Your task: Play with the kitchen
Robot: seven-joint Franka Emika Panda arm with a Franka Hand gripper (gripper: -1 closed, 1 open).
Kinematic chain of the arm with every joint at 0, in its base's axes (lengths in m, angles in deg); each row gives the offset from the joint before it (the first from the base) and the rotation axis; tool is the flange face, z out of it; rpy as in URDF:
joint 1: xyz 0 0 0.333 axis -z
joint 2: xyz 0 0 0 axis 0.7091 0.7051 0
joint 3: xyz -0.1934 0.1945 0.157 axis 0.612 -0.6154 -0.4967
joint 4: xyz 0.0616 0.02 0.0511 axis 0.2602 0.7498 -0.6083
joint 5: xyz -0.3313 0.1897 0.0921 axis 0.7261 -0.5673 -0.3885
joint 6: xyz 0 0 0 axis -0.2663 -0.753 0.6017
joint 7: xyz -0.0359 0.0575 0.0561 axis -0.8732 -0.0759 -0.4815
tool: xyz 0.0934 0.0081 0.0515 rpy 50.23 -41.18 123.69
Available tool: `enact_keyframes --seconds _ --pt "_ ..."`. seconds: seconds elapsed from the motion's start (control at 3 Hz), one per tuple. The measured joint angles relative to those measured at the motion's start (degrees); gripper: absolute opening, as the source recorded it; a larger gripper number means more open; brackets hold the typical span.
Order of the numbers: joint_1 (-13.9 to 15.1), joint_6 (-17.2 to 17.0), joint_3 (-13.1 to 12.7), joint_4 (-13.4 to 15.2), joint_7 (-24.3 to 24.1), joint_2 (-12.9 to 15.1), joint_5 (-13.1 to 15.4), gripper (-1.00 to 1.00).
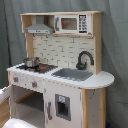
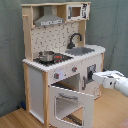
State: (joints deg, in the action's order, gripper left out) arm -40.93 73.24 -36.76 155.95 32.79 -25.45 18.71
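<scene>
Second exterior view shows the claw (image 2: 91, 76) just beside the kitchen (image 2: 60, 60), oven door (image 2: 72, 105) hanging open (claw state: we cannot tell). We advise a slow, level approach.

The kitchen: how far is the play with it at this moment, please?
Done, as it looks: the oven door of the kitchen hangs open, hinged at its left side. In hand: in the second exterior view the end effector is out in front, short of the front panel, right of the open oven and below the sink; no contact can be confirmed. Left: the small pot sits on the stovetop, and the faucet and microwave appear untouched.
</scene>
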Motion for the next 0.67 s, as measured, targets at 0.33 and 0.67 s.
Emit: enact_keyframes --seconds 0.33,0.67 --pt "-0.08 5.69 0.3 4.18 0.0 0.02 0.01 1.0" --pt "0.9 11.44 0.55 7.68 -0.04 0.04 0.01 1.0"
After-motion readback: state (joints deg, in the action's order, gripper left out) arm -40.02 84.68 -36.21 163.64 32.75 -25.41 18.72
